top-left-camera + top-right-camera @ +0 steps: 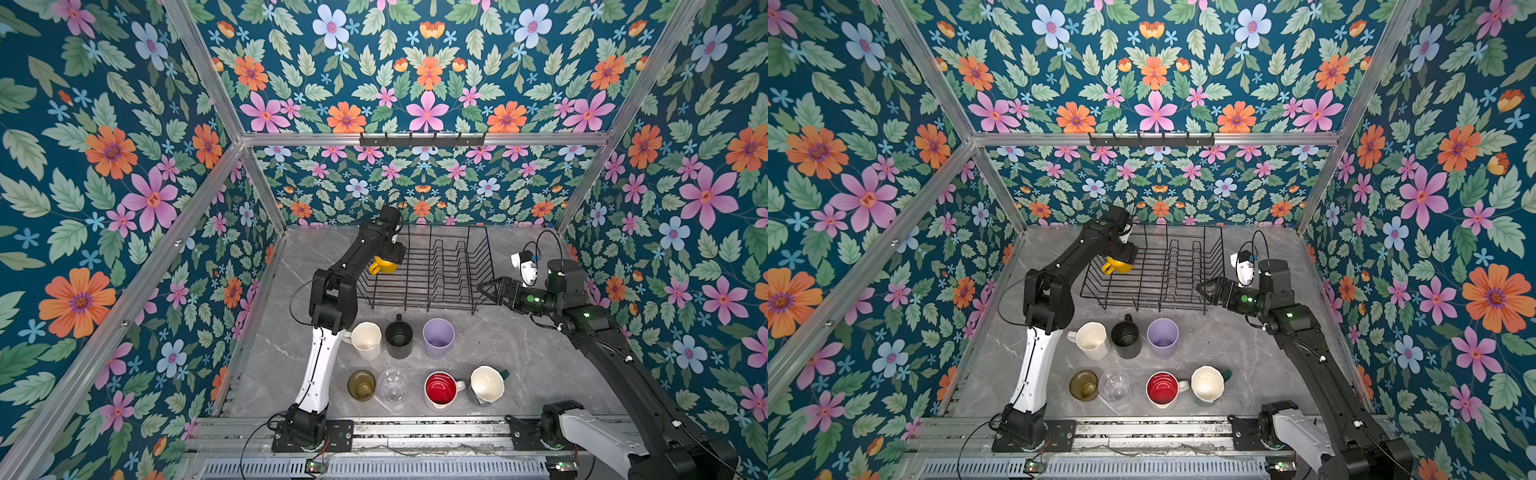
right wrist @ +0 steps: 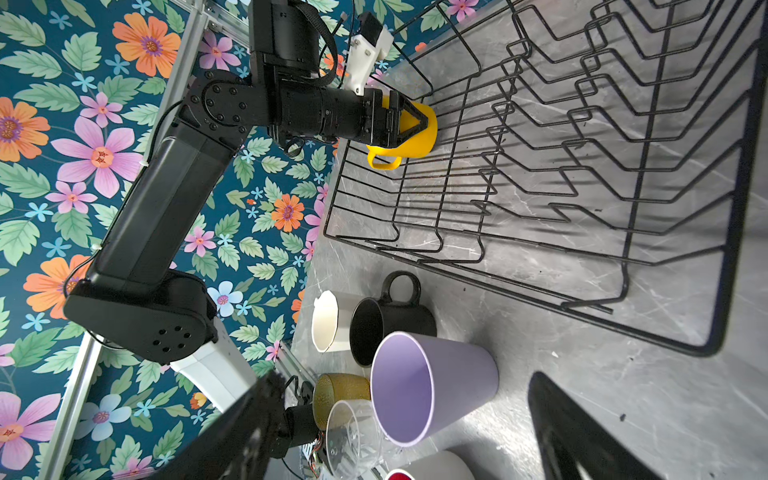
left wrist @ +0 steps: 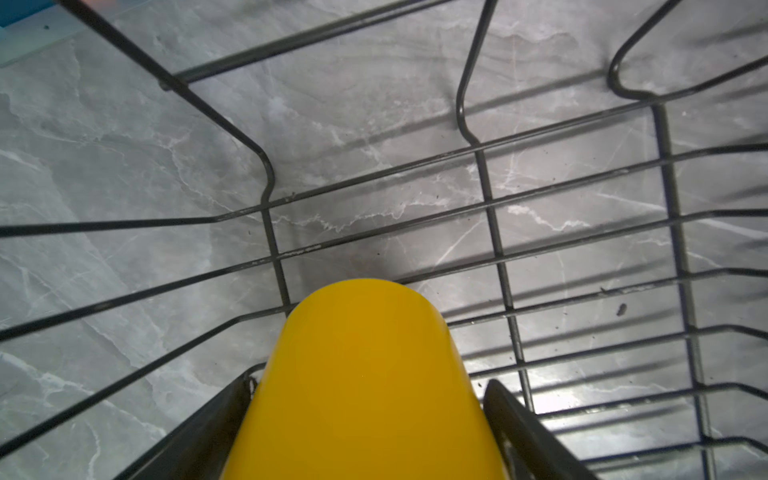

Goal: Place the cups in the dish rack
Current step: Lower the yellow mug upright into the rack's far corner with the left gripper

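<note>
**Finding 1.** The left gripper is clamped wide across the body of the yellow mug. It holds the mug low inside the far-left end of the dish rack. We judge this end was chosen because it lies clear of the upright dividers. We cannot tell whether the mug touches the rack's floor wires.

**Finding 2.** The right gripper is empty with its jaws spread, just beside the rack's near-right corner. We judge it is parked clear of the placement.

**Finding 3.** Seven cups stand upright on the table, near of the rack and not yet loaded.
- Far row: cream mug, black mug, lilac tumbler.
- Near row: olive glass, clear glass, red-lined mug, teal-handled mug.

Some gaps between them look too tight to admit a gripper.
</note>
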{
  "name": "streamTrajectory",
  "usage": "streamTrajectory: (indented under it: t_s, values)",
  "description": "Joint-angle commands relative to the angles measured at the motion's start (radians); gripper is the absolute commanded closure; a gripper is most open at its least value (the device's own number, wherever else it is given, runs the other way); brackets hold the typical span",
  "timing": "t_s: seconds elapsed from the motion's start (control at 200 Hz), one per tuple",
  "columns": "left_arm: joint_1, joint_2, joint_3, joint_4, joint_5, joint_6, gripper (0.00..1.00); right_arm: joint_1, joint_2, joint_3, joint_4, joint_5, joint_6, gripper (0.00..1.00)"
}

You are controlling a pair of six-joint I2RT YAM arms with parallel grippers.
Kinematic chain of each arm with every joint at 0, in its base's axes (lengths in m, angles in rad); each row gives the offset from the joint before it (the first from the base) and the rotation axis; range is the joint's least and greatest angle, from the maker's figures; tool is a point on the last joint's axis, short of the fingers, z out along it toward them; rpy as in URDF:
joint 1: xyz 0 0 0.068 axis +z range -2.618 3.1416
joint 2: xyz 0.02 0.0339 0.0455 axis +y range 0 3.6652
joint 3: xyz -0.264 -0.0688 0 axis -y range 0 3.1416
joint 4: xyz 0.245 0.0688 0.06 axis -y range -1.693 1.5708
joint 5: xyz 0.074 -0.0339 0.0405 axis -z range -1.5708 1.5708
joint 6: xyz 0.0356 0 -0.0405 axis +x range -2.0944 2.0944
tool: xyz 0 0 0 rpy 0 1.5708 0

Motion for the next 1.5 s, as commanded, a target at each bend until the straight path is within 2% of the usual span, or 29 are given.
streamTrajectory:
  t_s: [0.0, 0.245, 0.385, 0.49, 0.665, 0.76, 1.29, 1.495]
  values:
    - [0.005, 0.02, -0.001, 0.009, -0.032, -0.001, 0.58, 0.0, 0.001, 0.006, 0.004, 0.002, 0.006, 0.09]
    - [0.006, 0.015, -0.012, 0.022, -0.023, 0.022, 0.3, 0.0, 0.006, 0.004, -0.001, 0.0, 0.006, 0.09]
    - [0.006, -0.003, -0.035, 0.038, -0.016, 0.03, 0.22, 0.001, 0.008, 0.006, -0.002, 0.0, 0.007, 0.1]
    - [0.005, -0.015, -0.051, 0.081, -0.008, 0.033, 0.1, 0.001, 0.006, 0.006, -0.002, -0.001, 0.007, 0.1]
    - [0.005, -0.036, -0.082, 0.11, 0.013, 0.033, 0.07, 0.0, 0.005, 0.006, -0.007, -0.002, 0.006, 0.1]
    - [0.005, -0.045, -0.092, 0.119, 0.021, 0.033, 0.0, 0.0, 0.008, 0.006, -0.008, 0.0, 0.005, 0.1]
    - [0.006, -0.14, -0.171, 0.205, 0.051, 0.028, 0.0, 0.0, 0.02, 0.02, -0.066, 0.045, -0.032, 0.13]
    - [0.005, -0.238, -0.254, 0.299, 0.055, 0.013, 0.0, 0.002, 0.035, 0.043, -0.136, 0.098, -0.075, 0.17]
